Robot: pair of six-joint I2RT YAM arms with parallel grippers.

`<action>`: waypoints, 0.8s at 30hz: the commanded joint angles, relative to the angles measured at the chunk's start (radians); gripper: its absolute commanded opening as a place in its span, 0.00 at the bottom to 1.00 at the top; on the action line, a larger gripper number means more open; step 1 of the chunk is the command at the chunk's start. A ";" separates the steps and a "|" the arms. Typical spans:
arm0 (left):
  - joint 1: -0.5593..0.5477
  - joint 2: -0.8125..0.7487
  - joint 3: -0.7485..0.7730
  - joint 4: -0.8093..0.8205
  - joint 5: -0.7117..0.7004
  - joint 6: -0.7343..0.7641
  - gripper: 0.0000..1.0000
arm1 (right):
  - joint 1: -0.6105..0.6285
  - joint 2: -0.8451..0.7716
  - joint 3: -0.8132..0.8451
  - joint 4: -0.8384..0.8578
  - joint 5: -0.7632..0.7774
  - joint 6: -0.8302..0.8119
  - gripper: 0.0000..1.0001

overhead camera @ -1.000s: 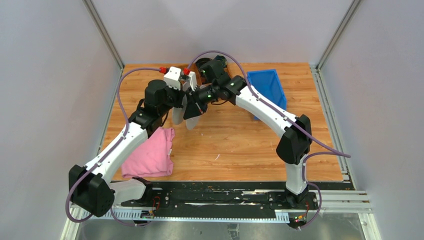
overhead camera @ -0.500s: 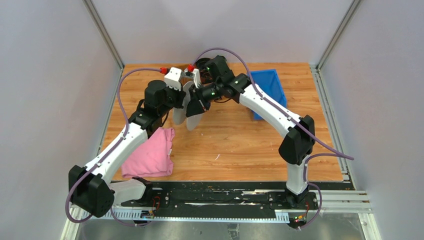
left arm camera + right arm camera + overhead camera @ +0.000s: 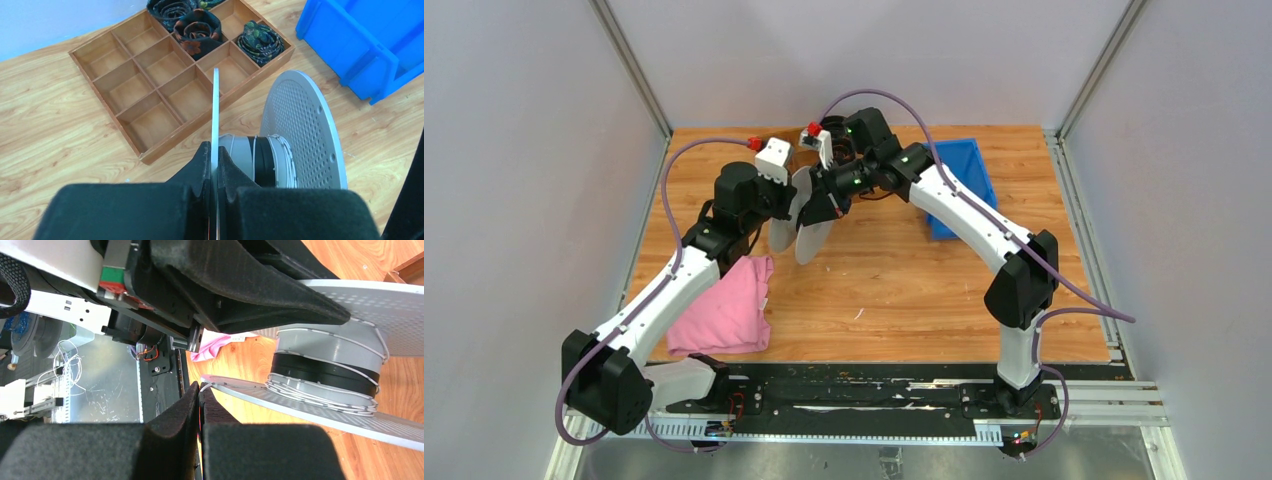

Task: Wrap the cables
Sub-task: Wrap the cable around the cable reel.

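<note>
— Two grippers, both closed?

— Yes. The left gripper (image 3: 214, 150) has its fingers pressed onto the thin edge of one disc of a spool (image 3: 301, 125) and holds it edge-on. The right gripper (image 3: 200, 390) has its fingers pressed together too, and a strand of the cable (image 3: 320, 389) seems to be caught at their tips, beside the rim of the nearer disc.

— Where is the rest of the cable?

— It is wound on the spool's hub, between the two perforated grey discs. Several thin white turns sit close together against one disc, and a few looser turns cross the grey and black parts of the hub.

— What lies around them?

— In the top view the two arms meet over the far middle of the wooden table (image 3: 904, 290), with the spool held above it. Just beyond the spool is a wooden tray (image 3: 150, 90) split into compartments. Four of its cells hold rolled ties (image 3: 200, 27). A blue bin (image 3: 360, 45) stands to the right of the tray. A pink cloth (image 3: 729, 310) lies on the near left of the table, well apart from the spool.
</note>
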 commanded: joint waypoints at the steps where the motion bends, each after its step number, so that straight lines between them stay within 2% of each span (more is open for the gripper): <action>1: -0.009 -0.041 -0.004 0.053 0.060 0.017 0.00 | -0.033 -0.028 0.015 0.051 0.032 -0.022 0.01; 8: -0.008 -0.040 -0.006 0.060 0.103 0.055 0.00 | -0.040 -0.016 0.033 0.039 0.030 -0.039 0.01; 15: -0.009 -0.047 -0.023 0.072 0.236 0.101 0.00 | -0.046 0.001 0.056 0.028 -0.022 -0.059 0.01; 20: -0.010 -0.057 -0.040 0.080 0.318 0.154 0.00 | -0.048 0.011 0.058 0.045 -0.073 -0.002 0.01; 24: -0.010 -0.069 -0.055 0.094 0.372 0.176 0.00 | -0.048 -0.005 -0.001 0.125 -0.096 0.101 0.01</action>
